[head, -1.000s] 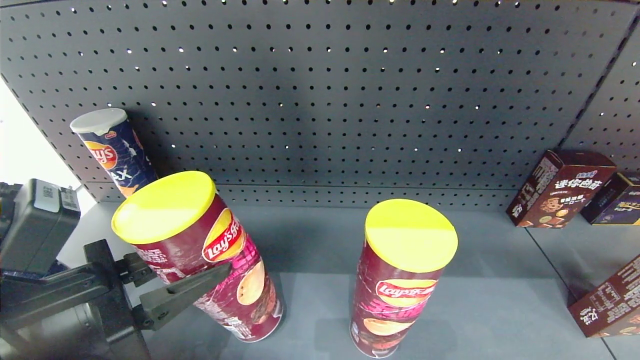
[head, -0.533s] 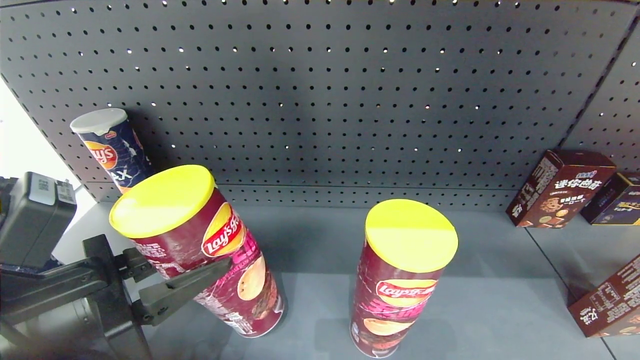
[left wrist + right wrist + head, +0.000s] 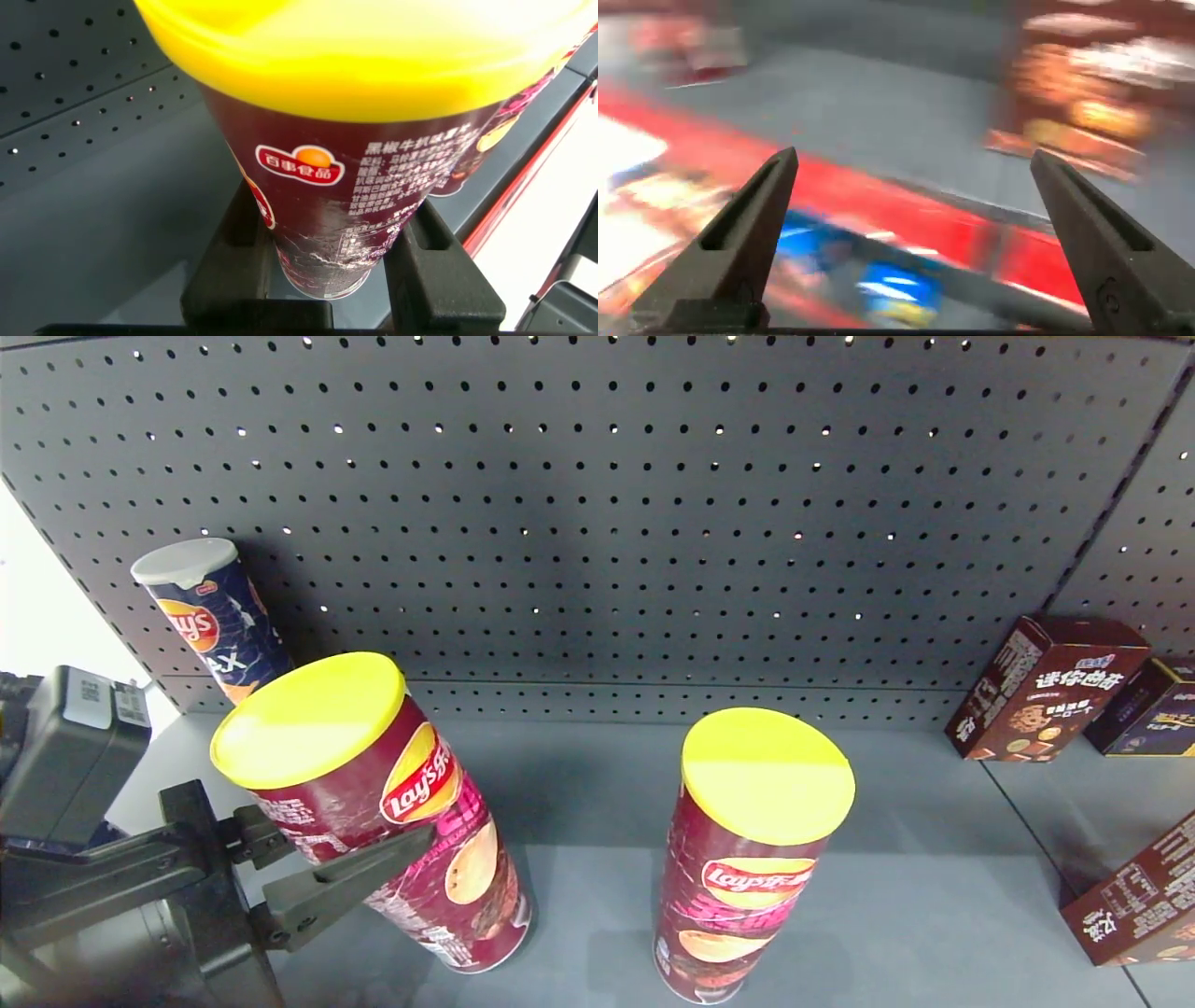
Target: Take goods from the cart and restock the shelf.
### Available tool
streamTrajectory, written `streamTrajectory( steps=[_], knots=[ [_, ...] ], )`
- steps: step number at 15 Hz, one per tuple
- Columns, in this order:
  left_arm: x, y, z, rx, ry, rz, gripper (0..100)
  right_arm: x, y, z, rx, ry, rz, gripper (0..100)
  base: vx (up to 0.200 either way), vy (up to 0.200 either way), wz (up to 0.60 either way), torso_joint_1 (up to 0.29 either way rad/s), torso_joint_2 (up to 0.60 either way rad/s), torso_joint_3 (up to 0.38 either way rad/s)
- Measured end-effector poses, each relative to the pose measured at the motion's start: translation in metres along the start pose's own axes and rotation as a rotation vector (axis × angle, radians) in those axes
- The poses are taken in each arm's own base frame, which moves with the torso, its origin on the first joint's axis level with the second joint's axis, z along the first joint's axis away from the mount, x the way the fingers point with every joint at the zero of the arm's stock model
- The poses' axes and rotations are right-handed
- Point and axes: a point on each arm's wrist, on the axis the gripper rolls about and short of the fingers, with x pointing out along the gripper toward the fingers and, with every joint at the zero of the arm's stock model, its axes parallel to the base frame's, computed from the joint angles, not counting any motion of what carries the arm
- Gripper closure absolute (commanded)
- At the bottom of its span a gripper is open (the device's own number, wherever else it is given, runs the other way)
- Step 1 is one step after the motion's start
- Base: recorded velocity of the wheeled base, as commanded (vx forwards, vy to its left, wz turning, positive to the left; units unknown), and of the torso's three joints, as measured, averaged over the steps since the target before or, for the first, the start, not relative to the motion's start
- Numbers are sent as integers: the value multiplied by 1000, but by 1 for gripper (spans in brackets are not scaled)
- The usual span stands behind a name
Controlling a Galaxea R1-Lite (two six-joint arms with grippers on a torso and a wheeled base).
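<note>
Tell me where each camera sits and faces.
Head view: on the head, facing down at the shelf; left gripper, lower left, holds the red chips can.
Left wrist view: on that wrist, facing the can in the left gripper.
Right wrist view: on that wrist, facing a blurred shelf edge past the open right gripper.
Shared: head and left wrist views show that gripper and can.

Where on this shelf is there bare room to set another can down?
The widest bare shelf lies between the standing can and the boxes. A strip runs along the pegboard behind that can. The gap to the held can is narrower. Crowded at left: blue can, held can, left pincer.
</note>
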Motion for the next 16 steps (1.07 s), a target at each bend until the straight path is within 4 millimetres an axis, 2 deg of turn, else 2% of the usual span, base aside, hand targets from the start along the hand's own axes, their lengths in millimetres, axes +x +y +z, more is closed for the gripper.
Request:
streamTrajectory(
  steps=[1, 2, 5, 6, 7, 9, 10, 12, 16],
  knots=[
    [0, 0, 0, 0, 0, -1, 100, 0, 2, 0, 29, 2, 70, 0, 0, 0, 0, 0, 0, 0],
    [0, 0, 1, 0, -2, 0, 100, 0, 1, 0, 50, 3, 60, 0, 0, 0, 0, 0, 0, 0],
    [0, 1, 3, 2, -12, 6, 100, -1, -7, 1, 37, -1, -312, 0, 0, 0, 0, 0, 0, 0],
    [0, 1, 3, 2, -11, 5, 100, -1, -8, 1, 18, -1, -335, 0, 0, 0, 0, 0, 0, 0],
    [0, 1, 2, 1, -8, 4, 100, -1, -7, 1, -3, -3, -266, 0, 0, 0, 0, 0, 0, 0],
    [0, 0, 1, 1, -5, 1, 100, 0, -2, 0, -20, -12, 44, 0, 0, 0, 0, 0, 0, 0],
    [0, 0, 1, 1, -5, 1, 100, 0, -2, -2, -8, -1, 99, 0, 0, 0, 0, 0, 0, 0],
    [0, 0, 3, 2, -9, 1, 100, 0, -5, -6, 34, 34, 43, 0, 0, 0, 0, 0, 0, 0],
    [0, 0, 4, 3, -13, -1, 100, 0, -5, -6, 46, 38, 48, 0, 0, 0, 0, 0, 0, 0]
  ],
)
